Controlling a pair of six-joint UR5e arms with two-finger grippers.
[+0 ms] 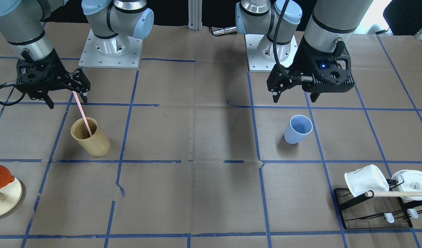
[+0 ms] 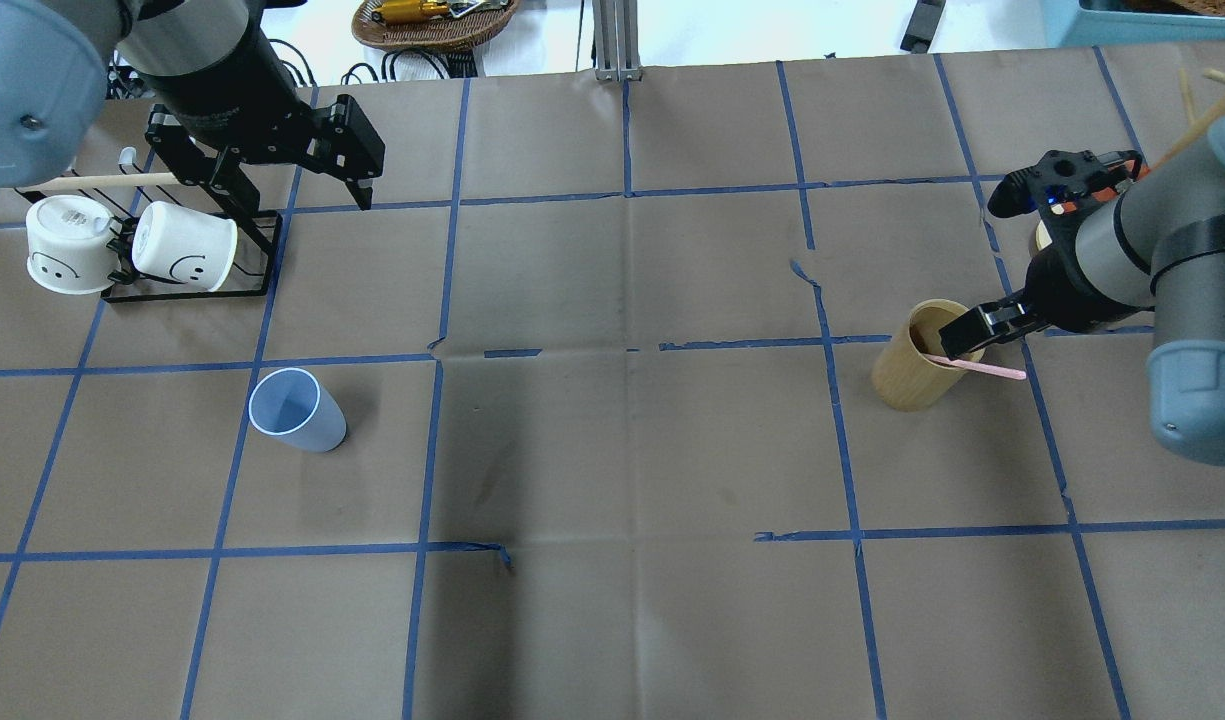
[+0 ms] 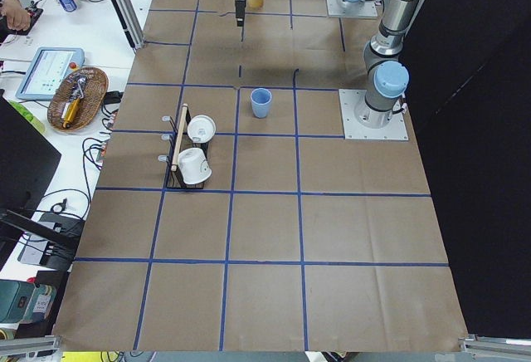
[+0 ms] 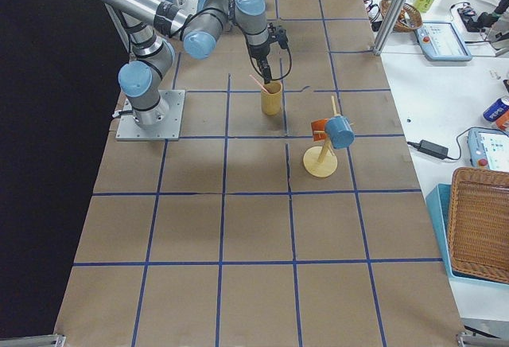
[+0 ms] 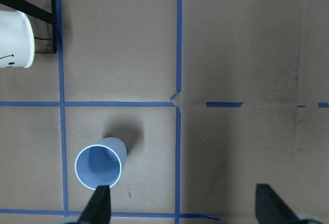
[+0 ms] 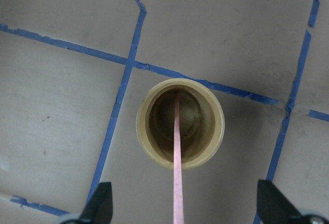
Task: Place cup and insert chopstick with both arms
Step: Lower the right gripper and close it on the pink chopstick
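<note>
One smooth, tapered blue cup (image 1: 298, 129); one thin pink chopstick (image 1: 82, 113) leaning in one wooden cylinder (image 1: 93, 141); left tool (image 5: 182, 201) and right tool (image 1: 68, 100) both released.

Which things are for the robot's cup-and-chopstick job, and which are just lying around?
For the job: blue cup, pink chopstick, left pincer, right pincer.
Just lying about: wooden cup the chopstick stands in, white mugs, black rack, wooden stand.

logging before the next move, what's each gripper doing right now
Left gripper: open, empty.
Right gripper: open, beside the chopstick that stands in the wooden cup, not clamping it.
</note>
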